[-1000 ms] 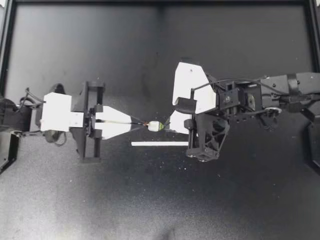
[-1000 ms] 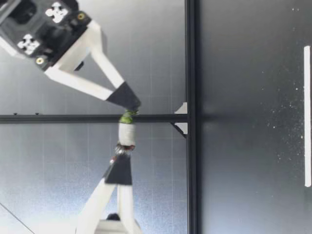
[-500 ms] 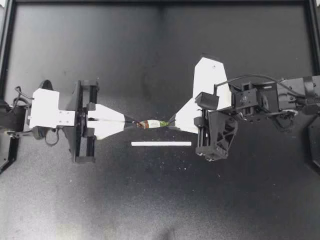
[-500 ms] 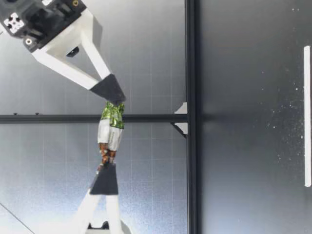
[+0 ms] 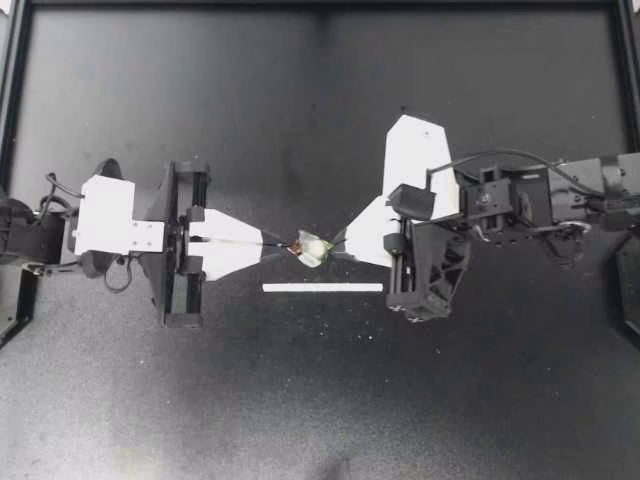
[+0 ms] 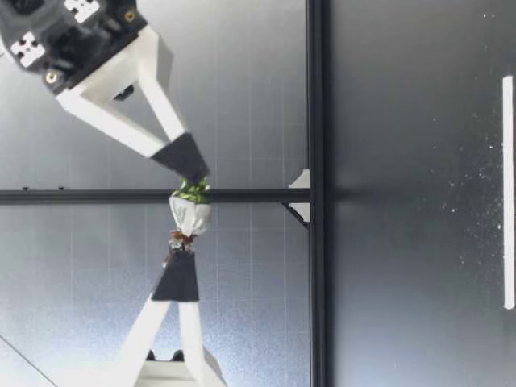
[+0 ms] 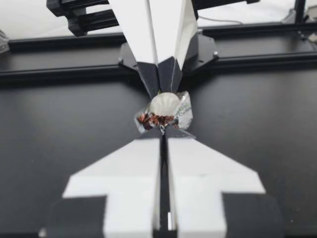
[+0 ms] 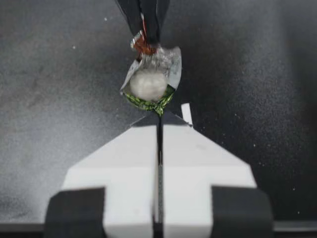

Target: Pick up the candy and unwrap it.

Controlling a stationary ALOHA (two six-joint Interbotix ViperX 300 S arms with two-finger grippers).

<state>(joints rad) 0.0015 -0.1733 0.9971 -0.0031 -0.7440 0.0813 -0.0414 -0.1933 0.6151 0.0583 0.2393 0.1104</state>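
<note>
The candy (image 5: 311,247) hangs in the air above the table's middle, held between both arms. My left gripper (image 5: 281,242) is shut on the reddish end of the wrapper (image 7: 153,119). My right gripper (image 5: 337,243) is shut on the green end (image 8: 148,103). The wrapper has opened into a loose silver pouch, and the round white sweet (image 8: 147,84) shows inside it. In the low view the candy (image 6: 189,214) bulges between the two dark fingertips, well above the table. The left wrist view shows the sweet (image 7: 165,103) just ahead of my left gripper (image 7: 164,130), with the right gripper's tips touching its far side.
A thin white strip (image 5: 322,287) lies flat on the black table (image 5: 320,400) just in front of the candy. White crumbs speckle the surface near it. A black frame (image 5: 320,5) edges the table.
The grippers pulled apart and stretched the wrapper, then came back together. The wrapper, tightly twisted a second ago, now hangs slack and open with the white sweet showing.
</note>
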